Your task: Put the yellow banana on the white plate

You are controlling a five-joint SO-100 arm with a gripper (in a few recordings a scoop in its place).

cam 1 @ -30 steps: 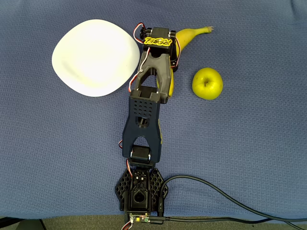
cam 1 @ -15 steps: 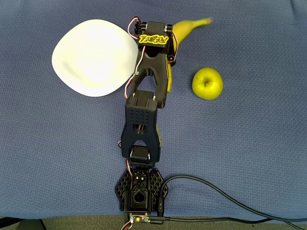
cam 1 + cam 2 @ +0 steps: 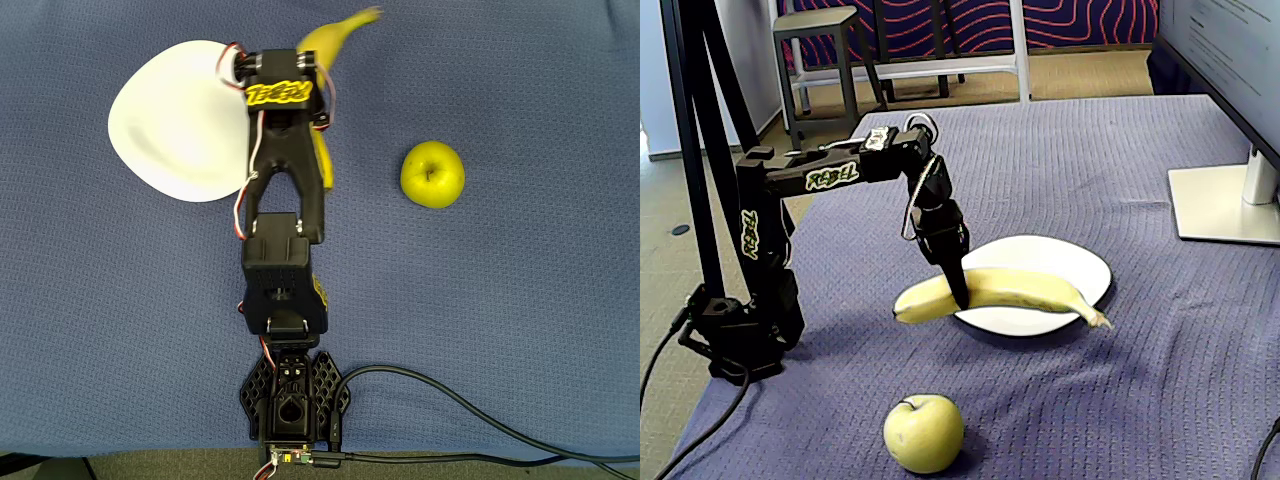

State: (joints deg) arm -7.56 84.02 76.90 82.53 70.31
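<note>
Overhead view: the white plate point(image 3: 180, 120) lies at upper left on the blue cloth point(image 3: 520, 300), its bare centre holding nothing. The arm's wrist covers the plate's right edge. The yellow banana point(image 3: 335, 35) pokes out past the wrist toward the top edge of the picture, another stretch of it showing beside the arm lower down. The apple point(image 3: 432, 174) sits well apart to the right, with open cloth all round it.

Fixed view: the gripper point(image 3: 960, 290) is pinching the yellow banana point(image 3: 1010, 288) near its middle, fingers closed on it. The banana hangs level, lifted off the cloth, in front of the white plate point(image 3: 1070, 262), its stem end to the right. The apple point(image 3: 924, 432) rests nearer the camera, and a monitor foot point(image 3: 1225, 205) stands at the right edge
</note>
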